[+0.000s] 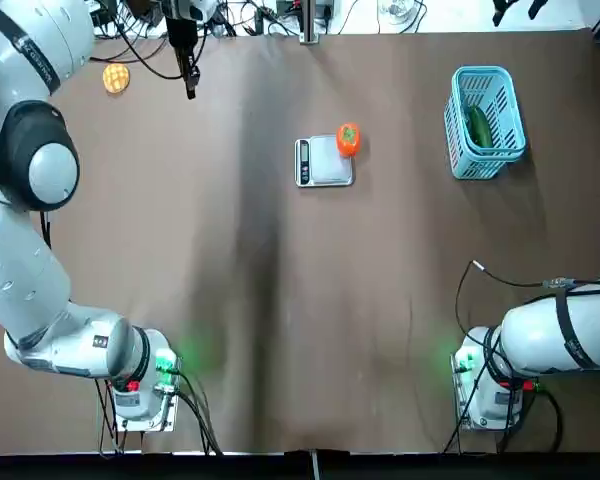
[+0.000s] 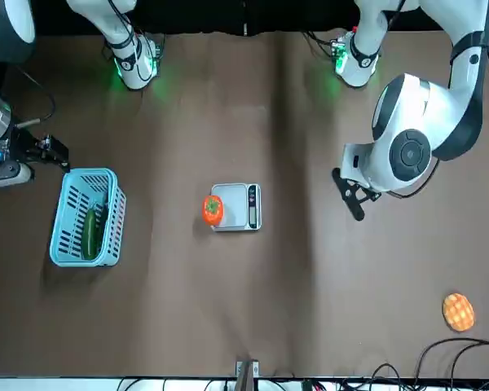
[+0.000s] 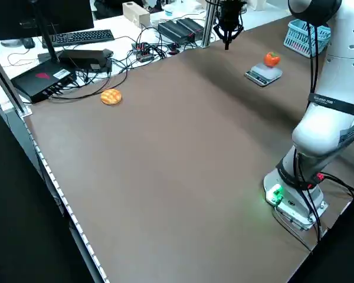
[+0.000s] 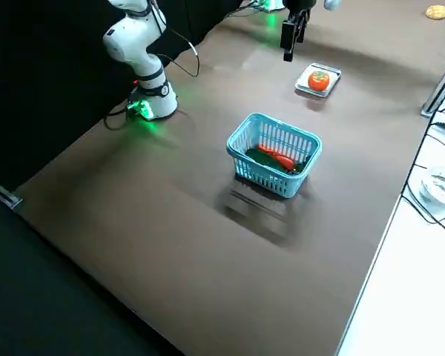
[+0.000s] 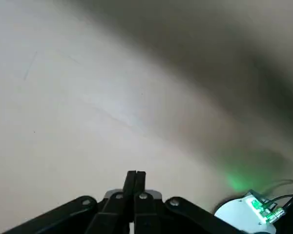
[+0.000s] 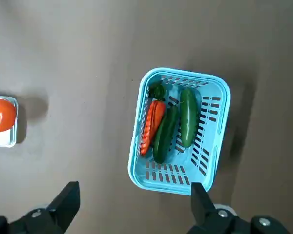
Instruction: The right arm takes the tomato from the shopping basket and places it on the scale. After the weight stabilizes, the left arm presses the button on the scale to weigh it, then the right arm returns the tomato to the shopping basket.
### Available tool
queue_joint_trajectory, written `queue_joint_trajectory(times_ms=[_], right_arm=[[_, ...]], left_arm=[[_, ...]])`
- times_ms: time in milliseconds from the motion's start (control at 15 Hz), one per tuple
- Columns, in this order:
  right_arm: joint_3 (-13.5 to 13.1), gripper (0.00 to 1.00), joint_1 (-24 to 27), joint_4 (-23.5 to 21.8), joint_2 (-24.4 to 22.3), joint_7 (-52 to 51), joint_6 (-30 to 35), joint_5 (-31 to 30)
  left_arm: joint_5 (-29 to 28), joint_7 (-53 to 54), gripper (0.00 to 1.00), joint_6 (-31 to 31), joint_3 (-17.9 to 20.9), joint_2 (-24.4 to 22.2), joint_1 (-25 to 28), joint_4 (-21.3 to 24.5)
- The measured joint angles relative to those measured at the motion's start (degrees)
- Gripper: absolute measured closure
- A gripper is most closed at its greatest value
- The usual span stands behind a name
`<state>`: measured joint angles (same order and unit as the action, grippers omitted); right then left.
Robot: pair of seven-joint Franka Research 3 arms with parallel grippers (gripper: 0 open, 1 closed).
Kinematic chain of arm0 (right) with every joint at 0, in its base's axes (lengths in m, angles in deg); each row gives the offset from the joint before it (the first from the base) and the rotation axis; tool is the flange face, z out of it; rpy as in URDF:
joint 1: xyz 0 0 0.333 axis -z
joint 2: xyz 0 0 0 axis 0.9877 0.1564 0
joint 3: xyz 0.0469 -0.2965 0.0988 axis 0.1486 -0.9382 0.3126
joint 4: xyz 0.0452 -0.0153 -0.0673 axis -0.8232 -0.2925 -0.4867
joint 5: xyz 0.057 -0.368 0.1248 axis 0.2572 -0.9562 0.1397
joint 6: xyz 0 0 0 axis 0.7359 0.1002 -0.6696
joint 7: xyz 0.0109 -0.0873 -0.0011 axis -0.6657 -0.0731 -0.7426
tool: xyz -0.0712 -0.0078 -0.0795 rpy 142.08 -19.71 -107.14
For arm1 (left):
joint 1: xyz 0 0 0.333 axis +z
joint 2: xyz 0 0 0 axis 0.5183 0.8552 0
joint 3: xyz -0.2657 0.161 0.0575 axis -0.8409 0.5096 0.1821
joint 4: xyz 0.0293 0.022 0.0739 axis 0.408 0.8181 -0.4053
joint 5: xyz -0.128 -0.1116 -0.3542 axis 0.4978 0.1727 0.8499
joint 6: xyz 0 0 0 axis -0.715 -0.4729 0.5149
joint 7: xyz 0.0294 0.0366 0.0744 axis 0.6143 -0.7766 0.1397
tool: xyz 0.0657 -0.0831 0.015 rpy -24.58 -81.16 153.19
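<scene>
Top: round orange-red tomato (image 1: 348, 139) sits on far-right corner of small silver-grey scale (image 1: 325, 166), mid-table; no readable markings. Light-blue lattice shopping basket (image 1: 485, 121) lies well right.
Front: left gripper (image 2: 350, 194) hangs beside scale, apart from it.
L wrist: its fingers (image 5: 135, 181) pressed together.
R wrist: right gripper (image 6: 132, 204), jaws wide apart, above basket w/ green cucumbers (image 6: 188, 116) & orange carrot (image 6: 150, 126).

1. No text, brand, number or sign can be read anywhere.
2. The scale (image 1: 324, 162) has a dark strip on its left side, but nothing on it is legible.
3. The left arm (image 3: 329, 112) carries a dark band with small light markings, too small to read.
</scene>
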<state>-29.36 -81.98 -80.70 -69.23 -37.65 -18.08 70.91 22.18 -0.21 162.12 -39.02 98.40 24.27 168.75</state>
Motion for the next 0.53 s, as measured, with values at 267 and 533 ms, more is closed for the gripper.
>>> queue_joint_trajectory(times_ms=[267,533], right_arm=[[-0.2,0.00,0.0,0.0,-0.1,0.0,0.0,0.0],[-0.2,0.00,0.0,0.0,-0.1,0.0,0.0,0.0]], left_arm=[[-0.4,-2.7,0.99,0.0,0.1,-0.2,0.0,-0.2],[-0.4,-9.6,0.99,-0.1,0.3,-2.8,3.6,-0.4]])
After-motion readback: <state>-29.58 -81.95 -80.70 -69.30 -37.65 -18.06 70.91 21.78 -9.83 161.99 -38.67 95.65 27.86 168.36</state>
